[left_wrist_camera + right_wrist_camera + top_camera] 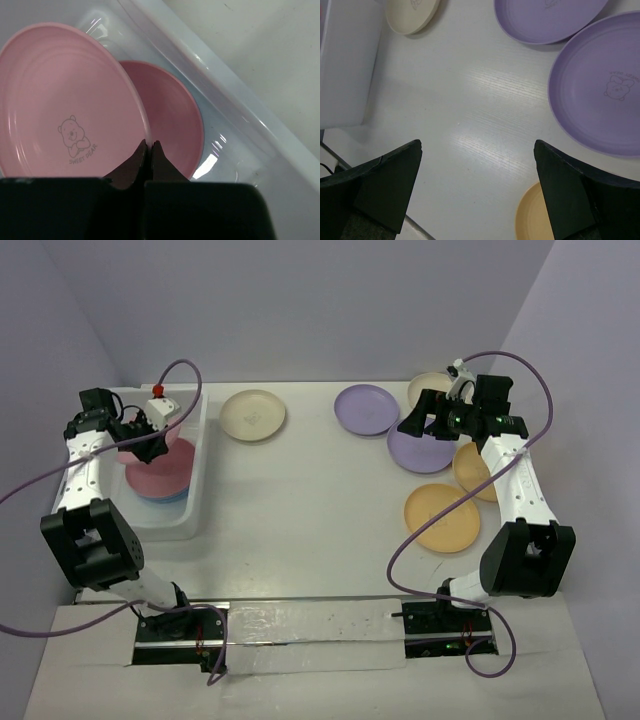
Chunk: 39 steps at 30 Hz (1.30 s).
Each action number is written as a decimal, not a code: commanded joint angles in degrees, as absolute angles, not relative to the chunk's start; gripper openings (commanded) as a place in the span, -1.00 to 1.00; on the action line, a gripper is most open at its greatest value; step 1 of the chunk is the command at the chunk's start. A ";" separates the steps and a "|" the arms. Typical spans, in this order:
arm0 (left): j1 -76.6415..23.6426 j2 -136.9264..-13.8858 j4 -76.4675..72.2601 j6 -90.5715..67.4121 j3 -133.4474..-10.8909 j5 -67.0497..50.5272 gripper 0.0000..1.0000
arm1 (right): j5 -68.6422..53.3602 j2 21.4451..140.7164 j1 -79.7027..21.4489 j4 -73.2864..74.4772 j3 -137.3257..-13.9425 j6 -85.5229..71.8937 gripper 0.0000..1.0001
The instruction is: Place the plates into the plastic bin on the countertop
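Observation:
My left gripper (148,438) is shut on the rim of a pink plate (60,100) with a bear mark and holds it tilted inside the plastic bin (196,502). A second pink plate (172,117) lies flat in the bin below it, on a blue plate (168,497). My right gripper (420,412) hangs open above the countertop (310,490), near two purple plates (367,409) (420,448). In the right wrist view the gripper (477,145) has nothing between its fingers, and the nearer purple plate (600,85) lies to their right.
A cream plate (253,414) lies just right of the bin. Two orange plates (441,517) (475,468) and another cream plate (425,385) lie by the right arm. The bin's translucent wall (240,100) runs close beside the held plate.

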<state>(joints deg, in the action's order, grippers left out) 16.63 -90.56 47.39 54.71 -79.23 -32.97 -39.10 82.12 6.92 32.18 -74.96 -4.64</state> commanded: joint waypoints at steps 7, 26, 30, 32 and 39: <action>16.90 -97.94 49.57 64.39 -83.47 -37.23 -0.51 | -39.05 83.26 7.03 30.94 -76.52 -4.42 1.00; 5.79 -87.45 36.24 49.73 -93.90 -45.44 0.53 | -38.67 84.02 6.38 31.29 -76.76 -4.17 1.00; -3.63 -93.72 31.91 45.57 -92.03 -42.42 0.47 | -37.92 83.86 6.34 31.63 -76.90 -3.80 1.00; -6.38 -98.76 30.31 42.43 -93.72 -42.30 0.42 | -37.58 83.70 6.33 31.88 -76.90 -3.65 1.00; -9.61 -116.16 30.63 37.23 -104.90 -40.22 0.37 | -36.62 83.41 6.33 32.08 -76.52 -3.04 1.00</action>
<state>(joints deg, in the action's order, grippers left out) -9.07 -109.98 31.68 41.91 -97.82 -40.97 -37.41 83.83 6.63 32.32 -74.96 -4.09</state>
